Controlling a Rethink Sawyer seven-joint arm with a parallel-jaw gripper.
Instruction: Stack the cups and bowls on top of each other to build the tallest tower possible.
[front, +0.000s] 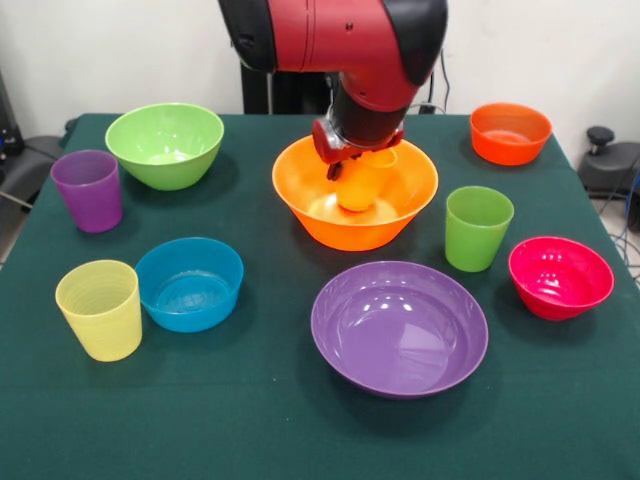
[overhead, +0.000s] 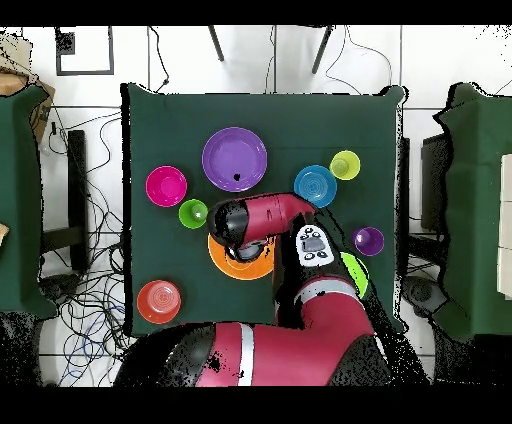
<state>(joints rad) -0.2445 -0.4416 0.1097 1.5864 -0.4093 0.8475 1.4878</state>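
Front view: glossy orange cup (front: 362, 185) tilts inside orange-yellow bowl (front: 400, 205).

No words, brands or numbers that I can read on my arm (front: 340, 40), none on the cups or bowls, a small lit panel (overhead: 313, 243) on my arm in the overhead view, perhaps with marks, too small to read.

Glossy plastic purple bowl (front: 399, 327), matt green cloth table (front: 270, 420)
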